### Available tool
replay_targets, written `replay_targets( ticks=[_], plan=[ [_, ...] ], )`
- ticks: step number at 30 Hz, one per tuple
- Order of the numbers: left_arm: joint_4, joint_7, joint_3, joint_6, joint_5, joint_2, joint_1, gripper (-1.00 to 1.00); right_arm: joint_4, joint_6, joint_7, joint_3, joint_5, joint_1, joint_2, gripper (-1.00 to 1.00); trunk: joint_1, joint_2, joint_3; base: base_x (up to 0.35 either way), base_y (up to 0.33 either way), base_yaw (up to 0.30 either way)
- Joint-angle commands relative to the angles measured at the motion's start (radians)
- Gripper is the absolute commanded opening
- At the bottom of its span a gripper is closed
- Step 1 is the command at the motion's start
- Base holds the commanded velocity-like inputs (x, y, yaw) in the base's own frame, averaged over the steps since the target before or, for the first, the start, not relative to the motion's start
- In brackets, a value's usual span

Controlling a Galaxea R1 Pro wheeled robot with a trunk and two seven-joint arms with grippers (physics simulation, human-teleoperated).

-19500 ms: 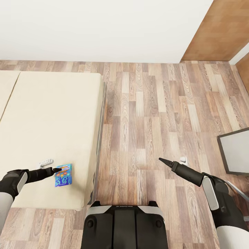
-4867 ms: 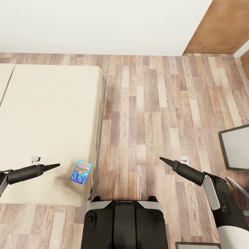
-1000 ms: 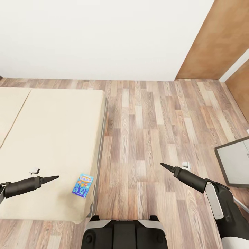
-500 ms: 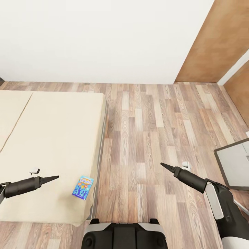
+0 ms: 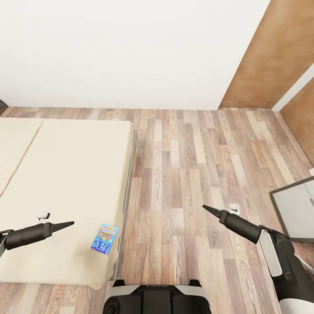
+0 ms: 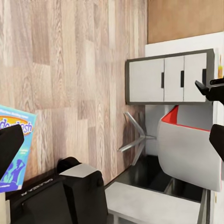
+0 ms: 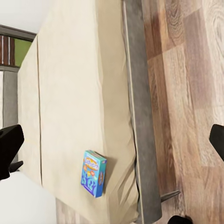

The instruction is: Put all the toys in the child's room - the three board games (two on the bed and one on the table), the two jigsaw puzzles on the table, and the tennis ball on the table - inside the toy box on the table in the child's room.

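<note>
We see one small blue board game lying flat on the beige mattress of the bed, close to the bed's near corner and just beside its grey frame edge. Its lid is bright blue with a lighter band across the top carrying orange and white lettering, and darker blue figure shapes below; the words are too small for us to read. From the right wrist view the box shows a thin teal side and sits near the mattress edge, with the grey frame running alongside.

Our left gripper hangs above the mattress, apart from the box and to its left, holding nothing; from the head view its fingers taper to one dark point, but the left wrist view shows the dark tips at opposite edges with a wide gap, so they stand apart. Our right gripper hovers over the wood-plank floor, well apart from the bed, and its fingers likewise stand spread and empty in the right wrist view.

A grey cabinet shows at the right edge.
</note>
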Motion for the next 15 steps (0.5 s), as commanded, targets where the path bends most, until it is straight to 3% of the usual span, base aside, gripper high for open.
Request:
replay_targets(
  ticks=[1, 15],
  plan=[
    [0.0, -0.005, 0.003, 0.011, -0.005, 0.0, -0.001, 1.0, 0.0, 0.005, 0.002, -0.001, -0.002, -0.001, 0.0, 1.0, 0.001, -0.001, 0.001, 0.0, 0.0, 0.0],
    [0.0, -0.005, 0.003, 0.011, -0.005, 0.0, -0.001, 1.0, 0.0, 0.005, 0.002, -0.003, -0.006, -0.001, 0.0, 1.0, 0.001, -0.001, 0.024, 0.0, 0.0, 0.0]
  ],
)
